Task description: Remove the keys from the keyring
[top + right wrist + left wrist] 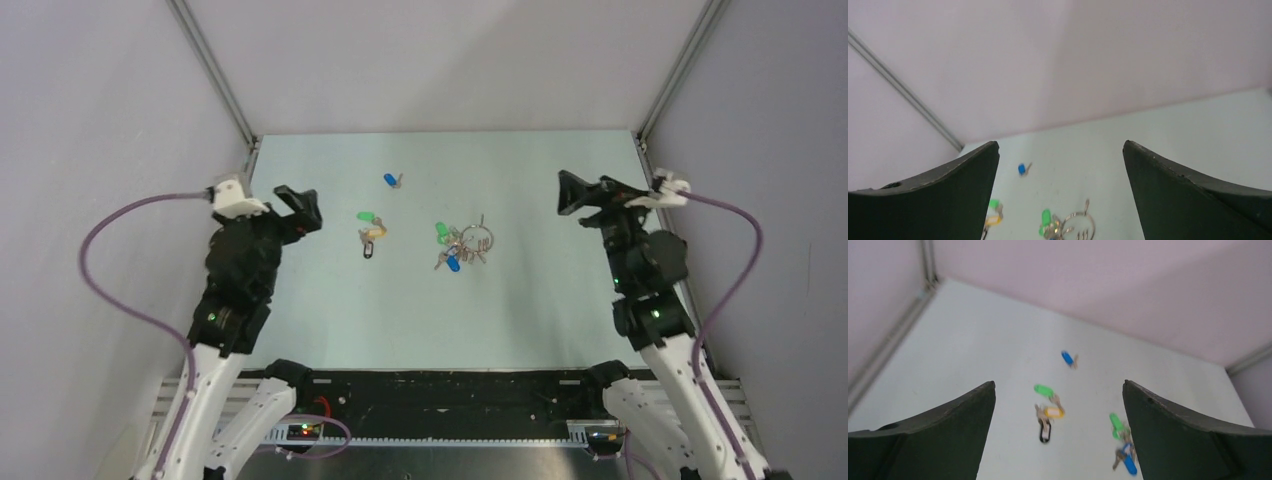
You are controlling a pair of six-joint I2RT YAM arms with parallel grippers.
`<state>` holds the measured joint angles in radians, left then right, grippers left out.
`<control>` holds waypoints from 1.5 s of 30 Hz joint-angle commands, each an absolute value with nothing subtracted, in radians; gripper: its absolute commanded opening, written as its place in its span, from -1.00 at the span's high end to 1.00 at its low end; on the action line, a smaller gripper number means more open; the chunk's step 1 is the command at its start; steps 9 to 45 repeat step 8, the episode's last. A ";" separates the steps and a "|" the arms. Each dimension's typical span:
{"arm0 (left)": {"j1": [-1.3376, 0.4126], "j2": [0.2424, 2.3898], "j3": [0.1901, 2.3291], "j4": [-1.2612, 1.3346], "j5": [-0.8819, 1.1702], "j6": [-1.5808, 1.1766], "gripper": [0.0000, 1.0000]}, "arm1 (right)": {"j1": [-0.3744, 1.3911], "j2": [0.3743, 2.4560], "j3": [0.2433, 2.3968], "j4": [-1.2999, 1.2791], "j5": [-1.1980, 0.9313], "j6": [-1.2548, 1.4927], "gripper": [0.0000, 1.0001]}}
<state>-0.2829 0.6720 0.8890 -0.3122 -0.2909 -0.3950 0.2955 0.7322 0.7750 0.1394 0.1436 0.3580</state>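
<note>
The keyring point(478, 239) is a thin silver ring at the table's middle, with a green-headed key point(442, 231) and a blue-headed key point(453, 263) bunched at its left; it also shows in the right wrist view point(1083, 225). A loose blue-headed key point(391, 180) lies farther back. A loose green-headed key point(366, 216) lies left of the bunch. My left gripper point(305, 207) is open and empty, raised at the left of the table. My right gripper point(570, 192) is open and empty, raised at the right.
A yellow tag point(376, 232) and a black tag point(368, 249) lie just below the loose green key. Metal frame posts point(215, 70) stand at the back corners. Grey walls enclose the table point(330, 310) on three sides.
</note>
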 commanded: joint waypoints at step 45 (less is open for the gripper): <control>-0.279 0.552 1.040 -0.294 -0.409 -0.185 -0.99 | 0.299 0.542 0.846 0.099 0.282 0.221 -0.99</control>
